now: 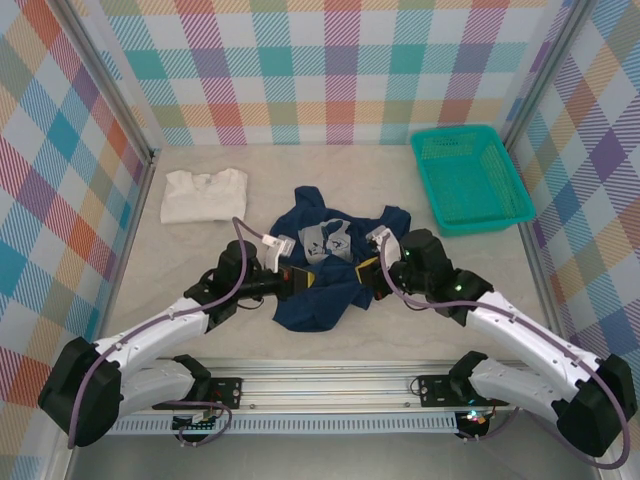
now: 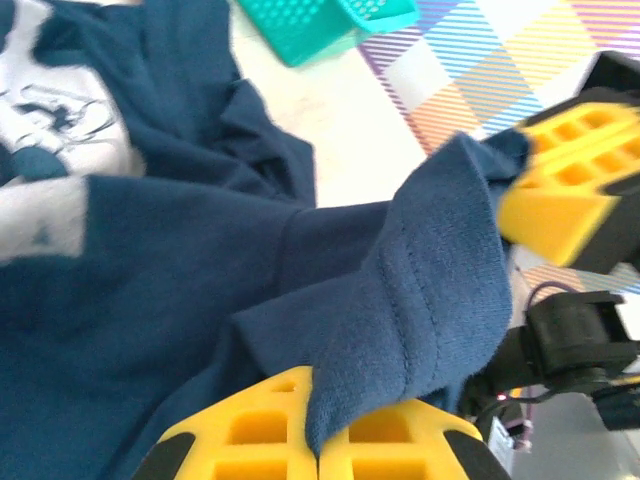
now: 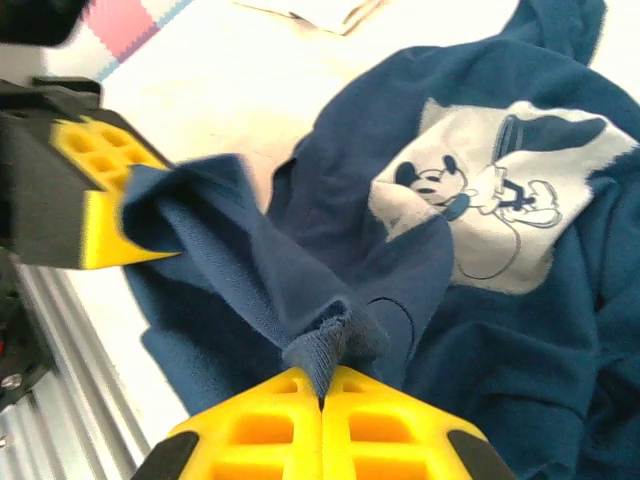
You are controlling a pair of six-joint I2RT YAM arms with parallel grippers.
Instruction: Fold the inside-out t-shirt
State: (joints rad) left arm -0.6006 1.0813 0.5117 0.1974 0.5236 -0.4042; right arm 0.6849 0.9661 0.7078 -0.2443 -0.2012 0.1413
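On the pale table (image 1: 330, 165), between the two arms, the inside-out t-shirt (image 1: 312, 308) lies crumpled in a dark navy heap. A teal basket (image 1: 452, 132) stands at the far right, well apart from it, and a white folded shirt (image 1: 203, 195) lies at the far left. Near the heap's middle shows a pale printed panel (image 3: 490, 200) with a cartoon mouse. The left gripper (image 2: 318, 432) has its yellow pads pressed together on a fold of the navy cloth. The right gripper (image 3: 322, 432) is likewise closed, pinching a bunched edge of the same strip, which stretches between the two grippers.
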